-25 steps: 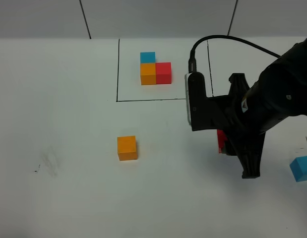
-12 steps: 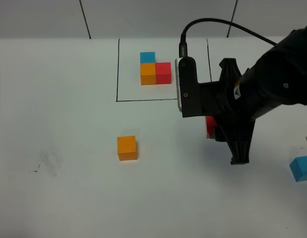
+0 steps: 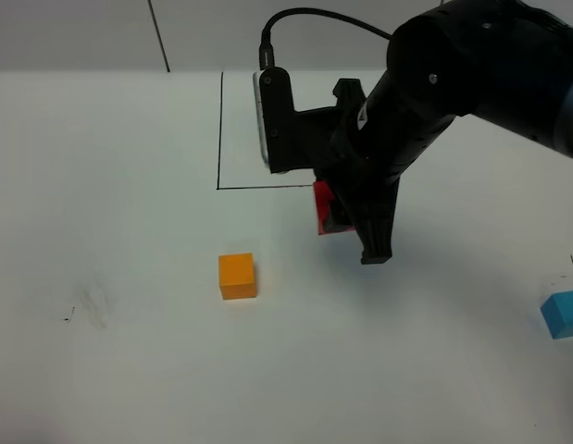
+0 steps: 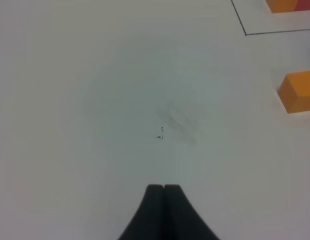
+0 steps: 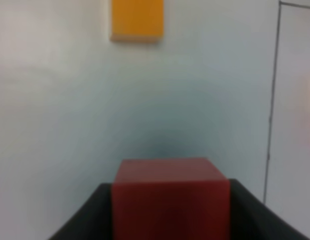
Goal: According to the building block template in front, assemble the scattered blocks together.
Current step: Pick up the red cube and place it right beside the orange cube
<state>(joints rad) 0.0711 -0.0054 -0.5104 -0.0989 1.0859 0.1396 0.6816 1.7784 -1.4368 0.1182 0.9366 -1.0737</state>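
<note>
My right gripper (image 3: 340, 220) is shut on the red block (image 3: 321, 209) and holds it above the table, just below the black frame's (image 3: 219, 139) lower line. In the right wrist view the red block (image 5: 170, 197) fills the space between the dark fingers (image 5: 87, 217). The loose orange block (image 3: 237, 276) lies left of and below it, also in the right wrist view (image 5: 137, 19). The light blue block (image 3: 562, 313) sits at the right edge. My arm hides the template cubes; parts of the orange and red ones show in the left wrist view. My left gripper (image 4: 164, 189) is shut and empty.
A faint grey smudge (image 3: 90, 305) marks the white table at the left, also in the left wrist view (image 4: 177, 120). The right arm's body and cable (image 3: 314, 18) hang over the frame area. A second drawn line (image 5: 272, 100) runs beside the held block.
My right gripper has carried the red block up and to the left, from right of centre to just under the frame, and now covers the template cubes. The orange and blue blocks have not moved.
</note>
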